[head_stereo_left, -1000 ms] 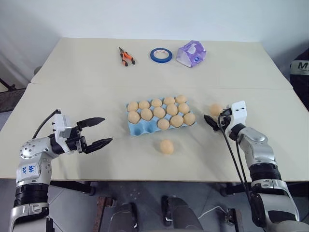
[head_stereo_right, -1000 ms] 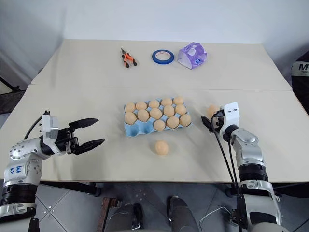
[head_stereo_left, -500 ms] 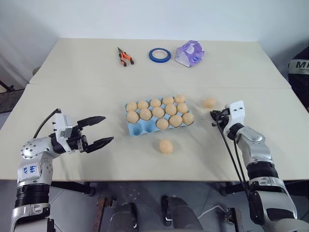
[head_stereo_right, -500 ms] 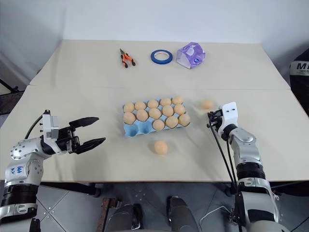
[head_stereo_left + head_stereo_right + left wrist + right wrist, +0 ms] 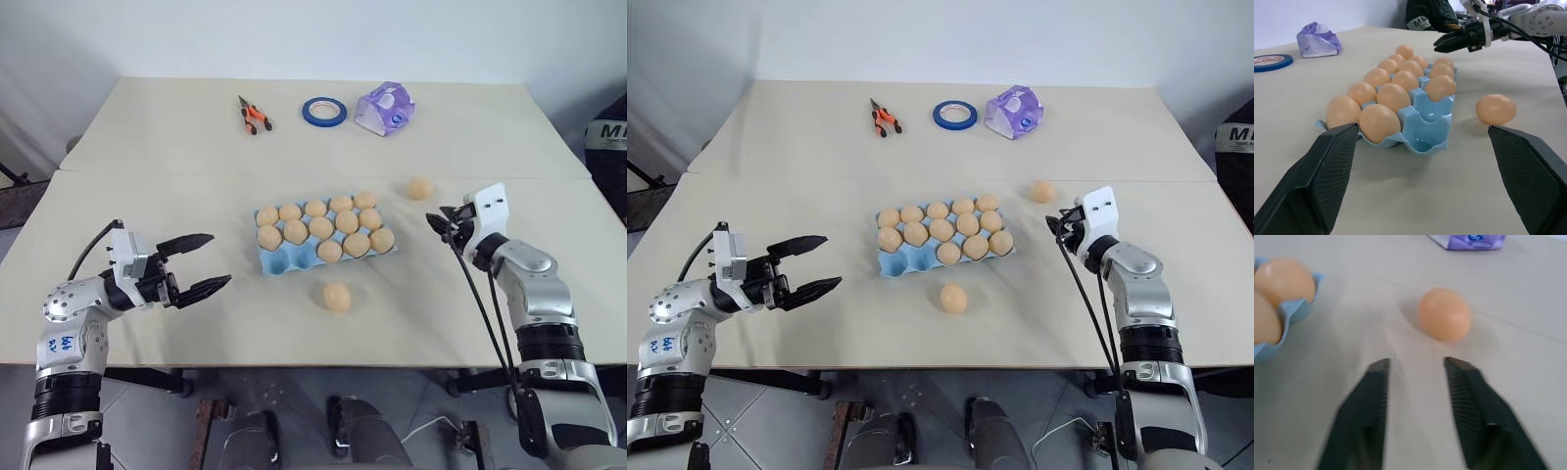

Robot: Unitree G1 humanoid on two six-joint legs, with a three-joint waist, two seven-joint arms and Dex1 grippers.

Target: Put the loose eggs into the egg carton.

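Note:
The light-blue egg carton (image 5: 285, 258) sits mid-table, most of its cups filled with tan eggs. One loose egg (image 5: 337, 297) lies just in front of it. A second loose egg (image 5: 420, 188) rests behind and to the right of the carton. My right gripper (image 5: 438, 223) hovers just short of that egg (image 5: 1444, 320), its fingers (image 5: 1374, 396) apart with nothing between them. Off to the carton's left, my left gripper (image 5: 201, 262) stands wide open and level, pointing toward the carton (image 5: 1427, 129) and the near egg (image 5: 1496, 108).
Orange-handled pliers (image 5: 257, 116), a blue tape ring (image 5: 324, 111) and a purple-and-white packet (image 5: 386, 108) lie along the far part of the table. A seam (image 5: 196, 174) between two tabletops crosses behind the carton. A dark object (image 5: 612, 137) stands past the right edge.
The egg beside my right gripper has rolled away toward the far side of the table. The right gripper closed without it, reopened and rose slightly. The left arm stayed still.

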